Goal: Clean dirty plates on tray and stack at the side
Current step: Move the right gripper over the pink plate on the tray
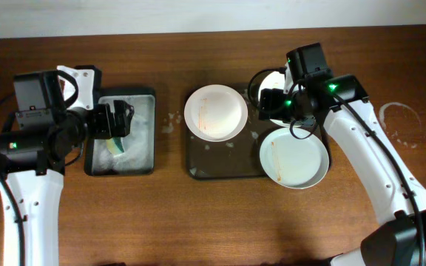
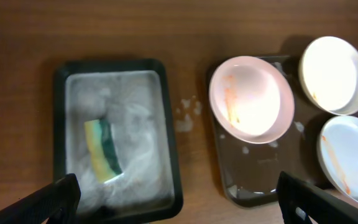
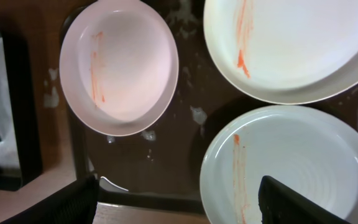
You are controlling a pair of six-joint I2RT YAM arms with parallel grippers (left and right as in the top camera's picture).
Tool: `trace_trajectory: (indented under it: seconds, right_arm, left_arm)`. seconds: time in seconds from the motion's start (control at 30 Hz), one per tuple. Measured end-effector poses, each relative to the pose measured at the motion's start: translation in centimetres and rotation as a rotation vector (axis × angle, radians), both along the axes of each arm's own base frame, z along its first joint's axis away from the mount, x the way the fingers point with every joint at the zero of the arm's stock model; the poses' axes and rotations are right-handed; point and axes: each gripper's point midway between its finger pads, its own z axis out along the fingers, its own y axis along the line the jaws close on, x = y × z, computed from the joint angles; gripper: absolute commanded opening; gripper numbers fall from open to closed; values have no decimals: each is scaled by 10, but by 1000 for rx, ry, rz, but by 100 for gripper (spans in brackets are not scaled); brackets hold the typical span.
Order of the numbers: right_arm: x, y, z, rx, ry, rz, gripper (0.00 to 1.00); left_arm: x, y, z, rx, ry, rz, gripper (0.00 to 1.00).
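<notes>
Plates (image 1: pixel 215 112) three, trays two, sponge (image 2: pixel 102 151) one

Three white plates (image 3: pixel 120 65) on the dark tray (image 3: pixel 185 149)
Each bore an orange streak; soap flecks dotted the tray between them; the fingers (image 3: pixel 61 202) stood wide apart at the bottom corners.

Three round white plates are sitting in view: the left plate (image 1: pixel 215 111), the front right plate (image 1: pixel 294 159) and the back right plate (image 2: pixel 334 74). Two dark trays are lying on the table (image 1: pixel 198 222), one large tray (image 1: pixel 220 161) and one smaller soapy tray (image 2: pixel 58 124), and a single yellow-and-green sponge (image 2: pixel 102 151) is showing. Two robot arms are standing at the table, one left arm (image 1: pixel 28 192) and one right arm (image 1: pixel 372 151).
</notes>
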Motion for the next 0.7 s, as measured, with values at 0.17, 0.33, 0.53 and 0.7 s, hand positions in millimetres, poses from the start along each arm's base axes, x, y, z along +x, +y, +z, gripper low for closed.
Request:
trace_trajectory:
  seconds: [0.17,0.33,0.53,0.7]
  right_arm:
    - [0,-1,0,-8,-2,-3,83]
    - [0,-2,-1,-11,1,-5,83]
    - [-2,-3,-1,-13,8,-5,83]
    - [-3,-3,-2,-14,12,-5,83]
  left_arm:
    - [-2,5,-3,13,21,36,99]
    - [-2,7,-4,13,23,46,99]
    - [-2,7,-4,12,23,47,99]
    - [-2,7,-4,12,23,47,99]
